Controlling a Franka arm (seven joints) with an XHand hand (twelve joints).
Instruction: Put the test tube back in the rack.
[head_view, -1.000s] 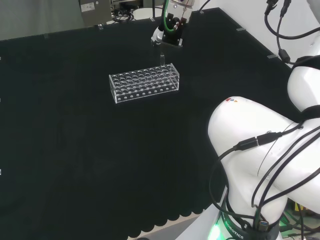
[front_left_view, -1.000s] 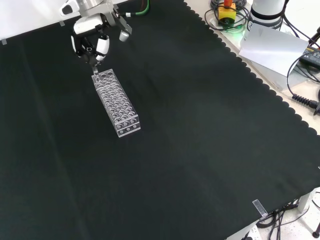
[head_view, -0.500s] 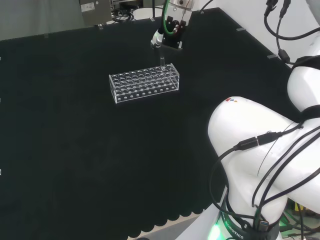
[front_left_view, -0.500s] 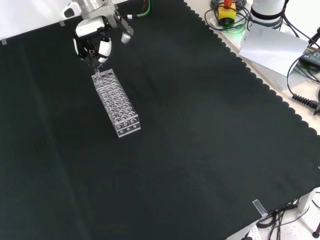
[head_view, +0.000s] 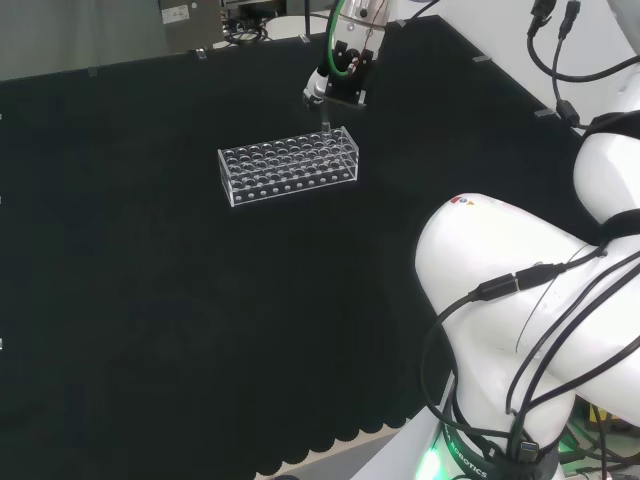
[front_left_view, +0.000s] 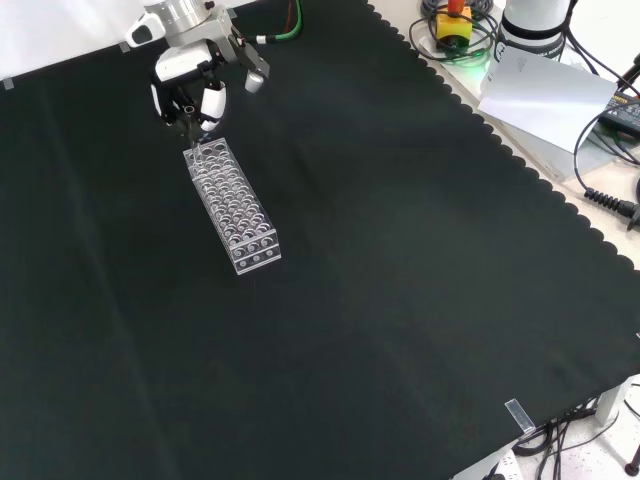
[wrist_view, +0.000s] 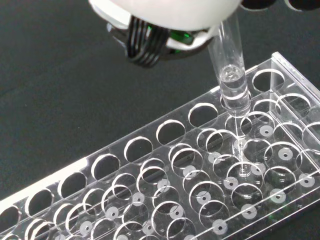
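In the upper middle of the head view the hand (head_view: 340, 72) is seen above the right-hand end of the clear rack (head_view: 288, 165), and in the upper left of the front view the same hand (front_left_view: 192, 85) is placed just above the rack's far end (front_left_view: 232, 205). The test tube (wrist_view: 231, 75) is pinched by the hand's fingers near its top, as the wrist view shows, with its rounded lower end pointed down at the rack's upper plate (wrist_view: 165, 165).

The tube's long axis is held close to upright, with a slight tilt, and its tip is lined up with a hole near the rack's end, in the row next to the long edge. Whether the tip has already entered that hole or is only touching its rim cannot be told, since clear tube and clear plate overlap. In the head view the tube (head_view: 325, 120) appears as a thin pale line between hand and rack.

The coming move is judged to be a straight lowering along the tube's own axis; any sideways drift would likely catch the tip on the hole's edge and shift the light rack on the black counter (front_left_view: 400, 280).
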